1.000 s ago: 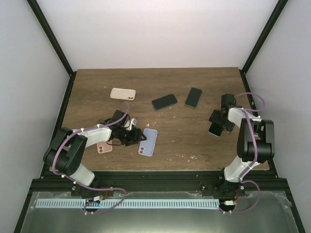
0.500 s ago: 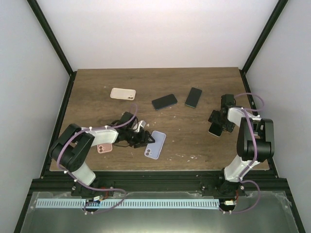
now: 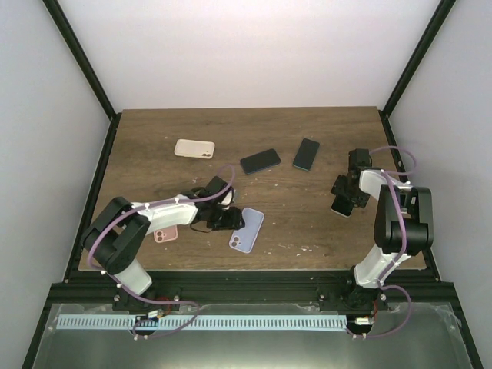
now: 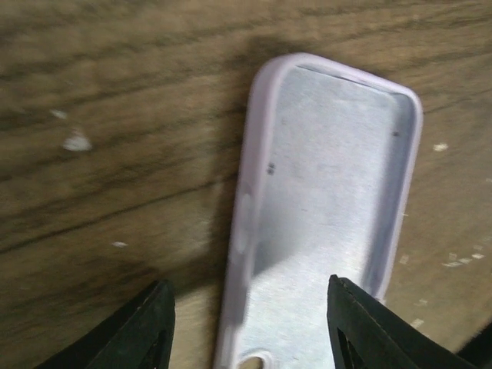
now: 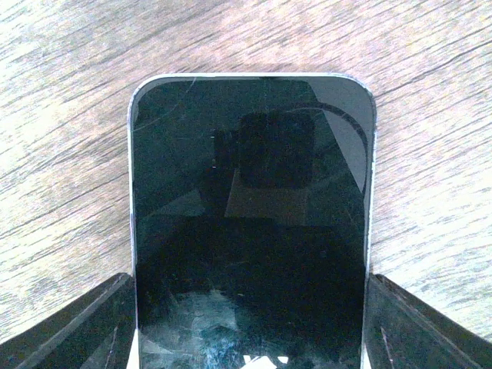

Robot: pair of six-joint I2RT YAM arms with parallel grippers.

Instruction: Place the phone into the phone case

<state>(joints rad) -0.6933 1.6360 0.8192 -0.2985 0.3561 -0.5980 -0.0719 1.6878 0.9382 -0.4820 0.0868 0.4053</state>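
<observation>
left arm (image 3: pixel 154 209), right arm (image 3: pixel 375 183): white shells on the long links, black housings at the joints. lilac cable (image 3: pixel 221 172) runs exposed along each arm, looping clear of the shell. bases (image 3: pixel 360 296) black. left gripper (image 3: pixel 231 220) and right gripper (image 3: pixel 343 201) all black; fingers (image 4: pixel 138 330) matte, wedge-shaped.

phone (image 5: pixel 250 223): dark glass screen faced up, pale metal rim, surface smudged, held between the right gripper's fingers by the table's right side | phone case (image 4: pixel 330 215): lilac, empty, open side turned up, grey lining shown, laid at a slant near the front middle, well apart from the phone
</observation>
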